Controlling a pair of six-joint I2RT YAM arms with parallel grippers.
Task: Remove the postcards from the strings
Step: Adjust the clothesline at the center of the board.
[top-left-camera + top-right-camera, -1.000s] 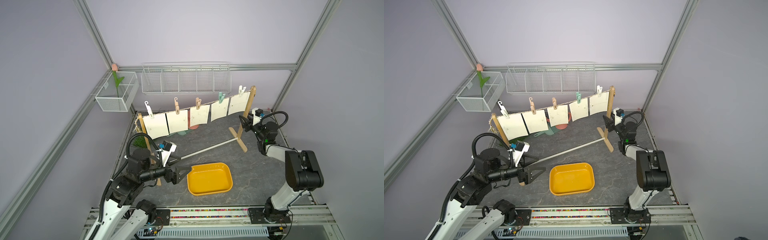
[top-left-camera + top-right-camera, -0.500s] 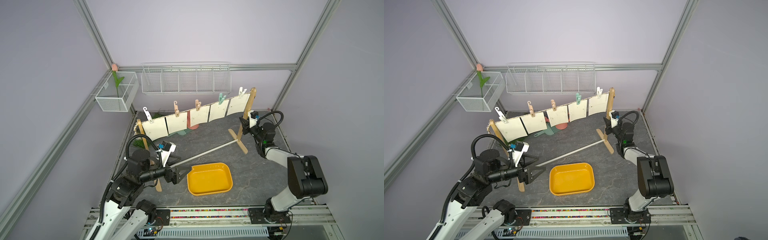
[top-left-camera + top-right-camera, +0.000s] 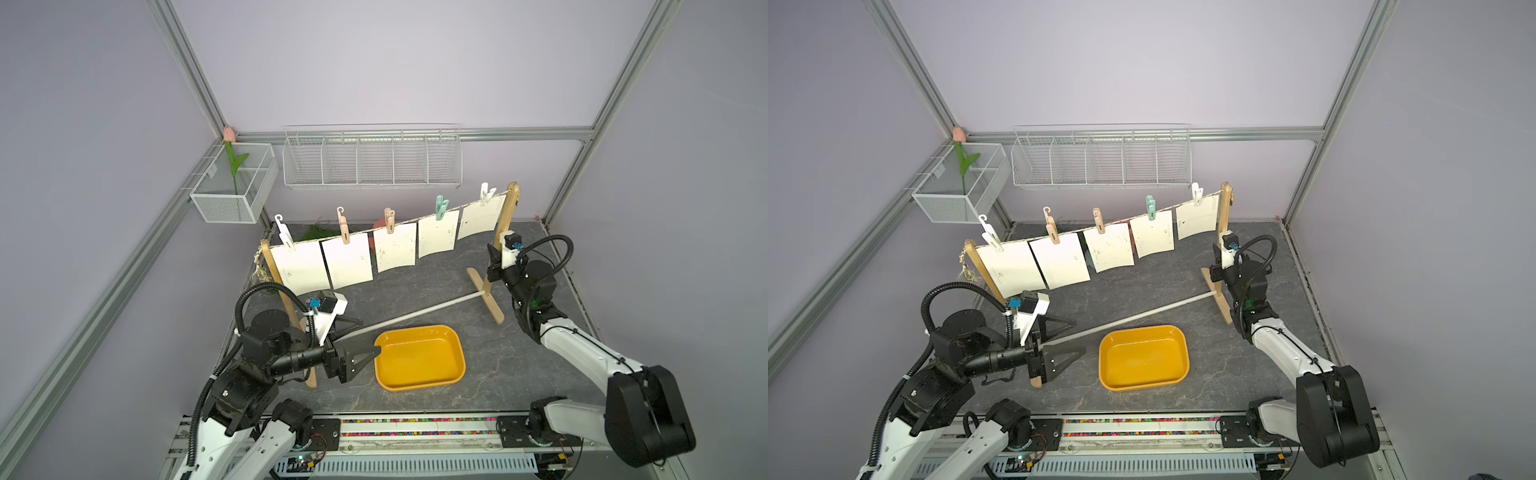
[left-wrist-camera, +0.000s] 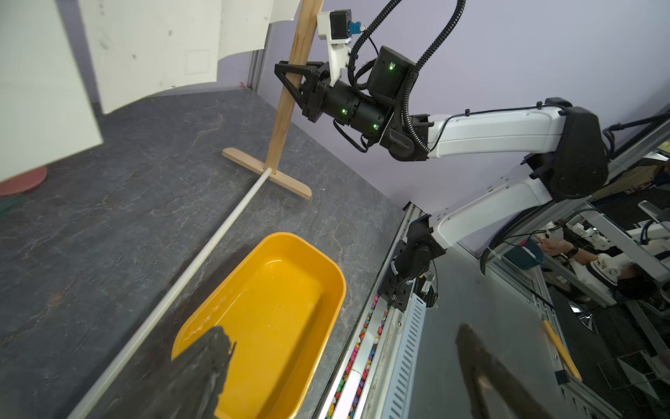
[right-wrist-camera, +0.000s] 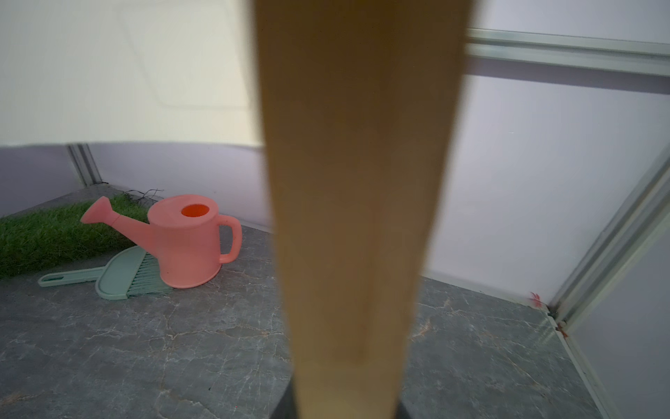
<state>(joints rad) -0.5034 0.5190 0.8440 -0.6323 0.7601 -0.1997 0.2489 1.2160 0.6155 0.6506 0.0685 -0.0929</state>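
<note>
Five postcards (image 3: 395, 252) hang in a sagging row beyond the far side of the yellow tray (image 3: 415, 330). They are thin, matte cream paper rectangles whose lower edges curl slightly. A small plastic peg (image 3: 441, 208) pinches each one to the string (image 3: 462, 204), a thin twisted pale cord. The cord stretches between the two flat posts of a light wooden frame (image 3: 505, 216), and a knotted tassel (image 3: 261, 270) dangles at the post left of the tray. A smooth white round rod (image 3: 428, 308) joins the frame's feet, passing just beyond the tray's far edge. The tray is glossy moulded plastic with rounded corners and sits on a dark, stone-veined tabletop (image 3: 519, 374).

Beyond the tray's right end, the right gripper (image 4: 290, 84) has its black triangular fingers clamped around the right post. The left gripper (image 3: 369, 337) hovers just beside the tray's left end, fingers spread wide and holding nothing.

In both top views a right fingertip shows past the post's left edge. In the right wrist view the blurred post fills the middle, with only a dark sliver of gripper showing. Past the post stand a pink watering can (image 5: 188, 239), a pale green brush (image 5: 119, 275) and a grass mat (image 5: 43, 239); from above the cards mostly hide these. The cards' printed marks are too small to read. In the left wrist view the left fingers (image 4: 203, 373) are blurred and cut off.
</note>
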